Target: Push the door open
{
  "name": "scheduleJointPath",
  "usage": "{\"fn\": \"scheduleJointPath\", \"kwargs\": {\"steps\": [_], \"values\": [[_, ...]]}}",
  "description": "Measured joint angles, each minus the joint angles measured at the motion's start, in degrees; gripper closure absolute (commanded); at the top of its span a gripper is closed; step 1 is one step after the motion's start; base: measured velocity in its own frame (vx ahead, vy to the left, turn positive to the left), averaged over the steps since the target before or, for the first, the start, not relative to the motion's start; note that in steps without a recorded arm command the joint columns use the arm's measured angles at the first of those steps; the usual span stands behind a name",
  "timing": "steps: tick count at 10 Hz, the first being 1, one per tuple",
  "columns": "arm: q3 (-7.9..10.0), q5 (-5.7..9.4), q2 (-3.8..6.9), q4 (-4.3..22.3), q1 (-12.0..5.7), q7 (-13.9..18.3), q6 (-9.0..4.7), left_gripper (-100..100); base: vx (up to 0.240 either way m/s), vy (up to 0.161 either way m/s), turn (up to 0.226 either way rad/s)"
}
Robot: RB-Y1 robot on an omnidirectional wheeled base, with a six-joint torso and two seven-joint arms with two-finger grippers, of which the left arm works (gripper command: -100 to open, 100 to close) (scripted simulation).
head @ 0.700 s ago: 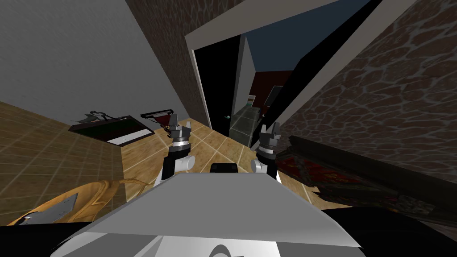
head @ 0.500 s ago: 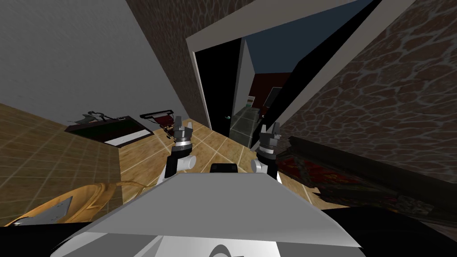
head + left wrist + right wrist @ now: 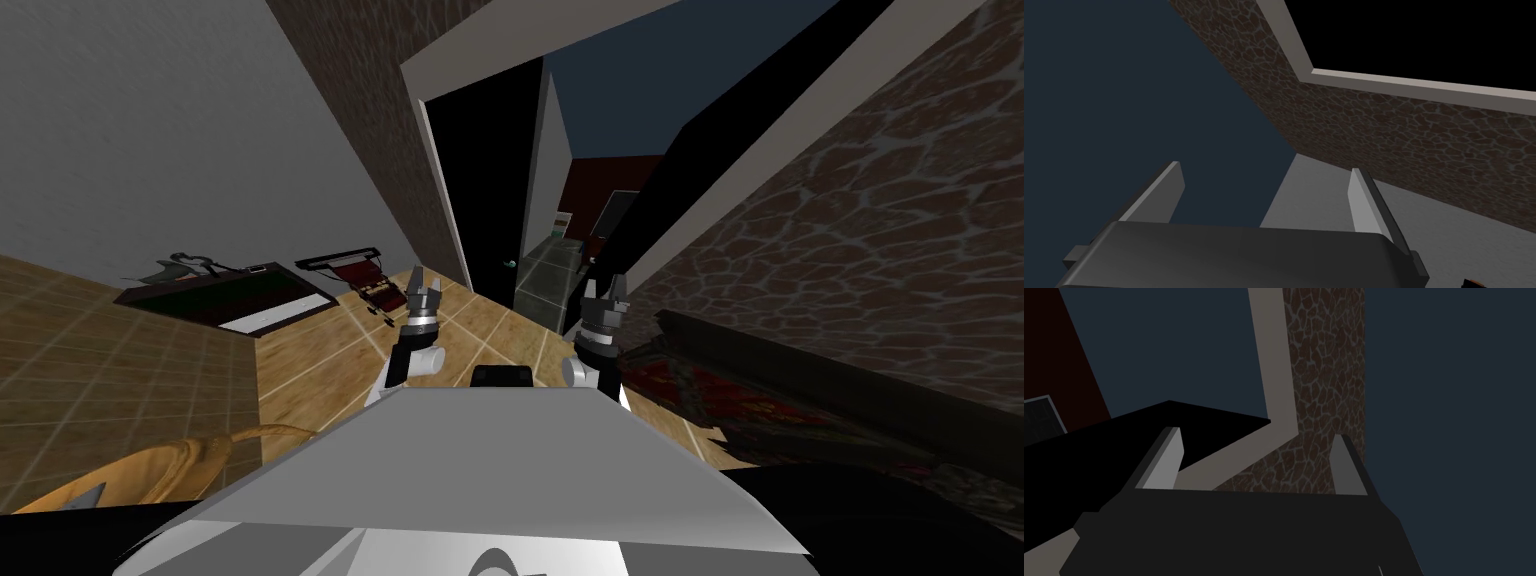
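Note:
The black door (image 3: 665, 165) stands swung inward along the right side of the pale grey door frame (image 3: 440, 190). My left gripper (image 3: 422, 293) is open over the tiled floor, a little short of the threshold and left of the opening. My right gripper (image 3: 605, 290) is open right by the door's lower edge; I cannot tell whether it touches. In the right wrist view the door (image 3: 1099, 438) is a black slab just beyond my open right gripper (image 3: 1256, 458), beside the frame (image 3: 1264, 363). The left wrist view has my left gripper (image 3: 1264, 192) open below the frame's corner (image 3: 1304, 70).
A stone-patterned wall (image 3: 880, 230) flanks the doorway on both sides. A red and black stroller-like thing (image 3: 365, 275) and a low dark cabinet (image 3: 225, 300) stand at the left wall. Dark furniture (image 3: 790, 400) lies on my right. A grey-green tiled floor stretches beyond the doorway.
My left arm has swung right, toward the doorway. My view has shifted a little, so the things at the left wall sit further left. The right gripper has stayed put.

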Motion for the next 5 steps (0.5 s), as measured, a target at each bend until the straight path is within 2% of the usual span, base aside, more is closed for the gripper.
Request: {"fn": "scheduleJointPath", "kwargs": {"steps": [5], "values": [[-1.05,-0.68,0.88,6.31,-2.56,1.08,-1.62,-100,0.082,0.005,-0.017]]}}
